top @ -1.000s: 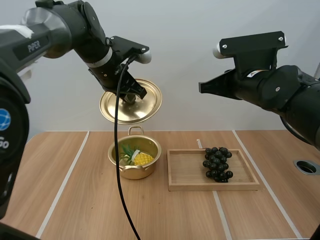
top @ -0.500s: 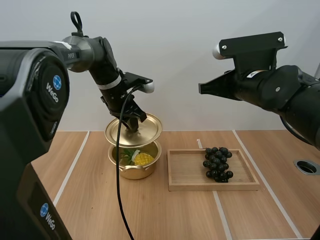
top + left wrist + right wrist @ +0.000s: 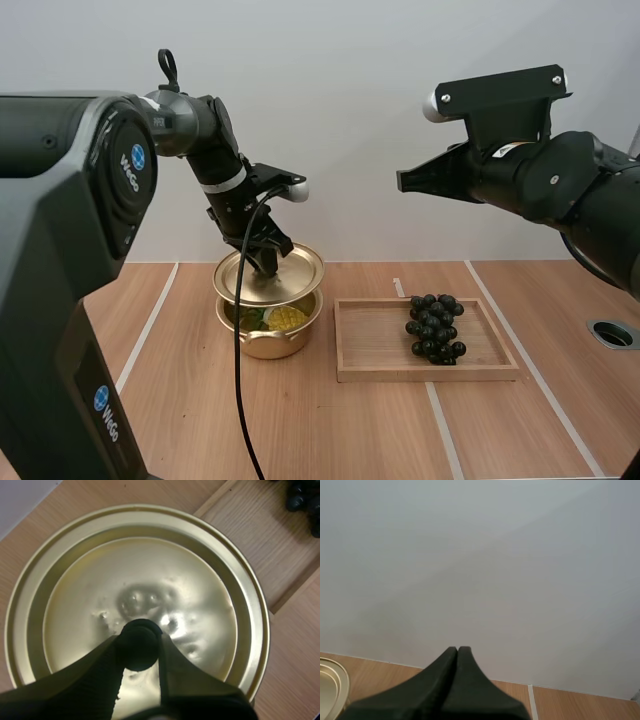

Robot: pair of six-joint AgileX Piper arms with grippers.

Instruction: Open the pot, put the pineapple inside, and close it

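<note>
One step remains, I judge: your left jaws clench the knob [image 3: 139,644], centring the lid [image 3: 295,268] low over the pot [image 3: 268,343]. The pineapple [image 3: 285,318] lies inside. Grapes [image 3: 434,327] rest on the tray [image 3: 370,372]. Your right jaws, pressed together empty, hang raised clear.

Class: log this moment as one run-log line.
left gripper: shut on lid | lid: over pot, unseated | pineapple: in pot | right gripper: shut, raised

My left arm [image 3: 190,125] is glossy black with round blue WeGo badges [image 3: 133,160] and a white wrist band [image 3: 222,180]. My right arm [image 3: 560,185] is black, its flat plate [image 3: 505,95] screwed, white-capped. Black fingers [image 3: 90,682], ribbed inside.
</note>
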